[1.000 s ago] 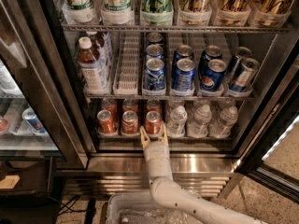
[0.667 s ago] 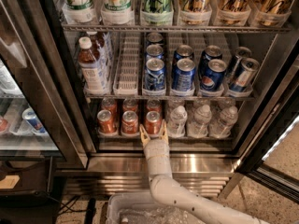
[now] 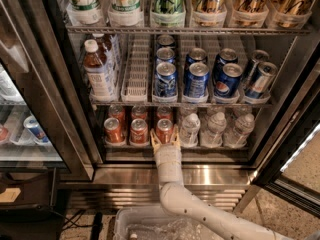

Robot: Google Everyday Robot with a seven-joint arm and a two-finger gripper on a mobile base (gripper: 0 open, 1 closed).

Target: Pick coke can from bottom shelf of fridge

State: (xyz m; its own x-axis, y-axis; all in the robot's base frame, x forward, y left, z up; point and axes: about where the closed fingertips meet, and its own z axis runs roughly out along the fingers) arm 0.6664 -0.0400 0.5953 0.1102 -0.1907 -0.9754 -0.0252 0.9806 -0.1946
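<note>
The fridge (image 3: 75, 134) stands open in front of me. Its bottom shelf (image 3: 175, 147) holds several red-orange coke cans on the left and clear water bottles (image 3: 215, 129) on the right. My gripper (image 3: 165, 138) reaches in over the steel sill (image 3: 210, 175). It is at the front coke can (image 3: 164, 129) of the third lane. Its fingers (image 3: 154, 142) are open on both sides of that can, not yet touching it, which stands upright on the shelf. Two more front coke cans (image 3: 138, 130) stand to its left.
The rack above holds blue Pepsi cans (image 3: 196, 79), a white empty lane tray (image 3: 135, 74) and brown bottles (image 3: 97, 69). A neighbouring cooler (image 3: 20, 129) is at the left. The door frame (image 3: 285, 134) angles in at the right. A grey bin (image 3: 150, 226) sits below my arm.
</note>
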